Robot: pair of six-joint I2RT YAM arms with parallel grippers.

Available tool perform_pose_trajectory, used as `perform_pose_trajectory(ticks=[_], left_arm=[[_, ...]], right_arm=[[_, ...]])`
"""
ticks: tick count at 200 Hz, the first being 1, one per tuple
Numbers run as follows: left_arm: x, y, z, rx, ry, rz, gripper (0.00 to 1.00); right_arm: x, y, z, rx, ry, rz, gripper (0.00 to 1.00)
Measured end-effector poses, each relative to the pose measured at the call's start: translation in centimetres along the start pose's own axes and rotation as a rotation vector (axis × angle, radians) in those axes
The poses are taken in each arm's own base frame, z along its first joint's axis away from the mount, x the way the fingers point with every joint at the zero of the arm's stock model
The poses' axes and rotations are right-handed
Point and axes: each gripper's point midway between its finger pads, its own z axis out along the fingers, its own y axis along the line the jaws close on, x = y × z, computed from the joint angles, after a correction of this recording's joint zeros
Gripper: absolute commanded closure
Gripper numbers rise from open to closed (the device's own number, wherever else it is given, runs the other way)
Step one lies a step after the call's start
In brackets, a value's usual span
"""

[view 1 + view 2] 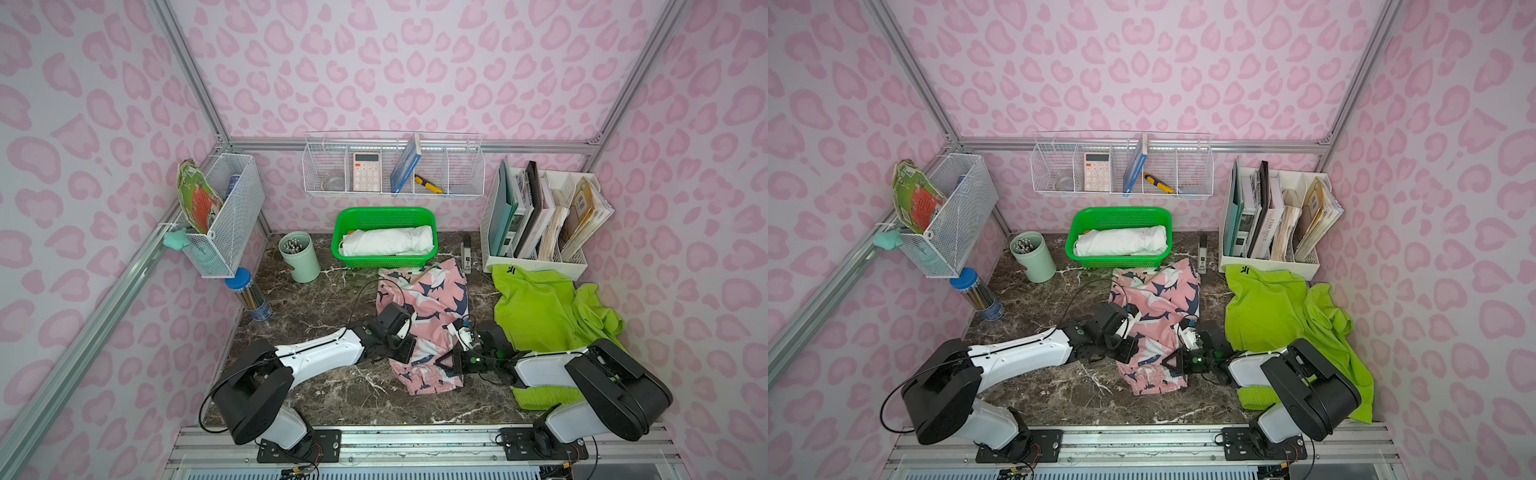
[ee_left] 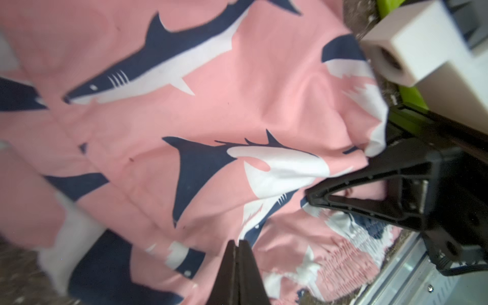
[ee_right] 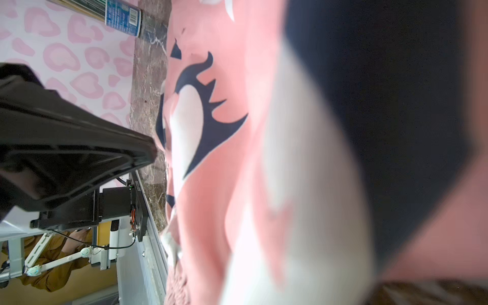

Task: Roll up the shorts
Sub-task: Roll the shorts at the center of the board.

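The pink shark-print shorts (image 1: 424, 307) (image 1: 1156, 299) lie rumpled mid-table, elastic waist toward the front edge. The lime green shorts (image 1: 540, 311) (image 1: 1271, 307) lie heaped to their right, partly under my right arm. My left gripper (image 1: 404, 353) (image 2: 238, 244) is low at the pink pair's left edge, jaws shut, with no cloth showing between the tips. My right gripper (image 1: 449, 359) is at the pink pair's right edge. Its fingers (image 2: 412, 171) are closed under a fold of pink cloth (image 2: 211, 111). Pink cloth (image 3: 224, 158) fills the right wrist view and hides those jaws.
A green basket (image 1: 345, 249) holding a white cloth roll (image 1: 386, 243) stands behind the pink shorts. A mint pen cup (image 1: 301, 257) and a blue-lidded tube (image 1: 249, 295) are at back left. A white file holder (image 1: 536, 216) stands behind the green shorts.
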Motion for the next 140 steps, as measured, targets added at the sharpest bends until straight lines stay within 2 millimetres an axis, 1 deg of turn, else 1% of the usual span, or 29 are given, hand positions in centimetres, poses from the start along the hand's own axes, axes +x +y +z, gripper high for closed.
perform_pose_trajectory(ticks=[16, 30, 45, 65, 96, 102, 104, 106, 107, 109, 111, 113, 115, 140], left_arm=[[-1.2, 0.1, -1.9, -0.031, -0.068, 0.02, 0.62], [-2.2, 0.2, -3.4, -0.058, -0.118, 0.048, 0.59], [-2.8, 0.2, -4.5, -0.089, -0.153, 0.1, 0.57], [-2.6, -0.7, -4.7, -0.111, -0.154, 0.203, 0.55], [-1.2, -2.6, -3.9, -0.153, -0.141, 0.419, 0.5], [-1.0, -2.9, -3.7, -0.157, -0.142, 0.449, 0.47], [-0.9, -3.0, -3.7, -0.16, -0.144, 0.463, 0.44], [-0.9, -3.1, -3.7, -0.162, -0.146, 0.472, 0.37], [-0.9, -3.1, -3.7, -0.164, -0.147, 0.476, 0.35], [-0.8, -3.2, -3.6, -0.165, -0.148, 0.483, 0.2], [-0.8, -3.3, -3.6, -0.167, -0.151, 0.494, 0.09], [-0.8, -3.4, -3.6, -0.169, -0.154, 0.502, 0.03], [-0.8, -3.5, -3.6, -0.171, -0.158, 0.514, 0.01], [-0.3, -5.3, -3.4, -0.164, -0.209, 0.615, 0.01]], right_arm=[[-1.1, 0.7, -0.5, -0.017, -0.021, -0.001, 1.0], [-2.2, 1.5, -1.0, -0.036, -0.043, 0.001, 1.0], [-3.4, 2.2, -1.6, -0.065, -0.07, 0.018, 1.0], [-4.9, 3.0, -2.2, -0.106, -0.104, 0.061, 1.0], [-6.8, 4.6, -2.7, -0.15, -0.137, 0.077, 1.0], [-7.0, 4.8, -2.8, -0.157, -0.139, 0.087, 1.0], [-7.1, 4.9, -2.8, -0.159, -0.141, 0.089, 1.0], [-7.2, 5.0, -2.8, -0.161, -0.143, 0.088, 1.0], [-7.2, 5.0, -2.8, -0.162, -0.143, 0.088, 1.0], [-7.2, 5.1, -2.8, -0.163, -0.144, 0.09, 1.0], [-7.3, 5.1, -2.8, -0.165, -0.144, 0.091, 1.0], [-7.3, 5.1, -2.8, -0.166, -0.145, 0.094, 1.0], [-7.4, 5.2, -2.9, -0.168, -0.146, 0.096, 1.0], [-7.5, 5.3, -3.0, -0.172, -0.149, 0.117, 1.0]])
